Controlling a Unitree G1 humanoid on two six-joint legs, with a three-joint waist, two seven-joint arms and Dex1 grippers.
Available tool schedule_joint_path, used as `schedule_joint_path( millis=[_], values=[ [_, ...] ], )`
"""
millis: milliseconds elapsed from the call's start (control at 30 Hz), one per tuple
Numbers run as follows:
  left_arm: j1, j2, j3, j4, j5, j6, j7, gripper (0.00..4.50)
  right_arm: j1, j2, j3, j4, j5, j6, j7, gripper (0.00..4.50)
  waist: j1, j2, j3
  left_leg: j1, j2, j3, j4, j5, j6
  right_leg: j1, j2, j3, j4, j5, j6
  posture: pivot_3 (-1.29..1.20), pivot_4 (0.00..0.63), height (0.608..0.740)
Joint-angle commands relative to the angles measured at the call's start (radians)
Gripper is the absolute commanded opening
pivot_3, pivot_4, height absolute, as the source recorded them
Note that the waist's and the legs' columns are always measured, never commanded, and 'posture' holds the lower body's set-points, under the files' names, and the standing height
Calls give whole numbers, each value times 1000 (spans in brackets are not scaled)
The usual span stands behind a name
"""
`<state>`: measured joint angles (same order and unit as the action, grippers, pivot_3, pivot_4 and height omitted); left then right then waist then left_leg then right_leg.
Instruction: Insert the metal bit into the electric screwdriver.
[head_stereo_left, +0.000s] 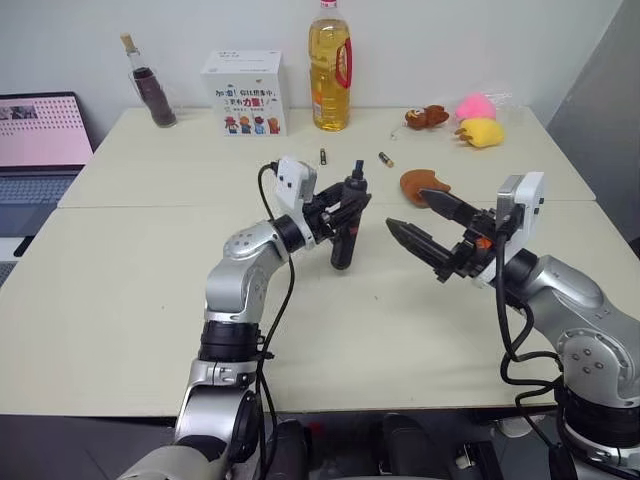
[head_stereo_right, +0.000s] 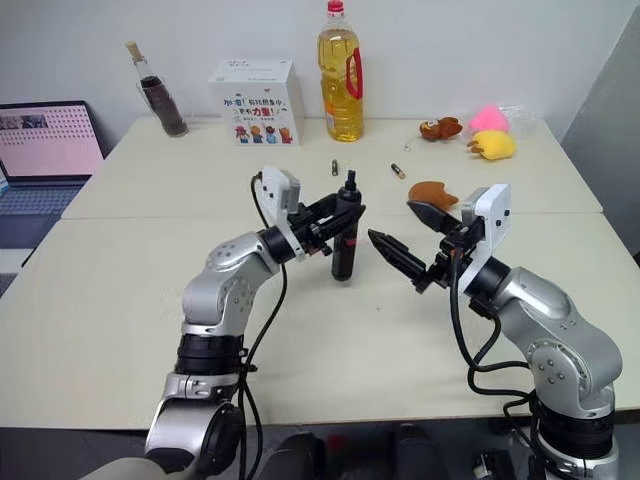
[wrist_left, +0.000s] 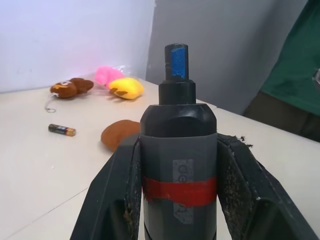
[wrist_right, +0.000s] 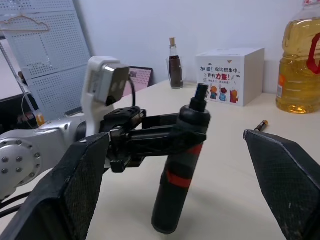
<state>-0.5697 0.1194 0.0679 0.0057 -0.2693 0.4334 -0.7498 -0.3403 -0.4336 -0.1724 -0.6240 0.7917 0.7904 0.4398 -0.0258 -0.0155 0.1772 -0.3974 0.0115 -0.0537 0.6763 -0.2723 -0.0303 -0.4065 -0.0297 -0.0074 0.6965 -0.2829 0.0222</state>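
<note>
Left gripper (head_stereo_left: 345, 215) jaws clamped on the electric screwdriver (head_stereo_left: 345, 225), held upright above the table (head_stereo_left: 130, 300); right gripper (head_stereo_left: 425, 225) jaws spread wide, empty, facing it

Left gripper (head_stereo_left: 345, 213) clamped on the electric screwdriver (head_stereo_left: 346, 222), held upright above the surface (head_stereo_left: 120, 290). Right gripper (head_stereo_left: 420, 222) facing it nearby, fingers (head_stereo_left: 412, 240) spread wide and empty.

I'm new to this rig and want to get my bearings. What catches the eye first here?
The left pincer is shut on the screwdriver, held upright over mid-table, nose up. The right pincer faces it, wide open and empty. At the table's far edge stands a tall bottle of yellow oil.
</note>
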Motion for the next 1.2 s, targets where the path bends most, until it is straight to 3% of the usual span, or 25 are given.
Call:
schedule_joint_path(
  millis=[33, 800, 1200],
  values=[
    [73, 48, -19, -142, -32, 15, 8, 1689, -46, -7, 35, -27, 9, 5, -20, 4500, -2, 0, 0, 0, 0, 0, 0, 0, 0, 0, 0, 0, 0, 0, 0, 0, 150, 740],
    [348, 352, -18, -394, -159, 132, -14, 1689, -7, -110, 38, 31, -26, -25, 29, 4500, -2, 0, 0, 3, 1, 0, -2, 0, 1, 1, 1, 0, -1, 0, 0, 0, 150, 740],
    [-47, 110, -129, -181, -162, 57, 64, 1689, -30, -150, 28, 87, -86, -65, 67, 4500, 24, -2, 1, -2, -1, 2, 0, 0, 1, 1, 0, -2, -4, 0, 0, 0, 150, 740]
  ],
)
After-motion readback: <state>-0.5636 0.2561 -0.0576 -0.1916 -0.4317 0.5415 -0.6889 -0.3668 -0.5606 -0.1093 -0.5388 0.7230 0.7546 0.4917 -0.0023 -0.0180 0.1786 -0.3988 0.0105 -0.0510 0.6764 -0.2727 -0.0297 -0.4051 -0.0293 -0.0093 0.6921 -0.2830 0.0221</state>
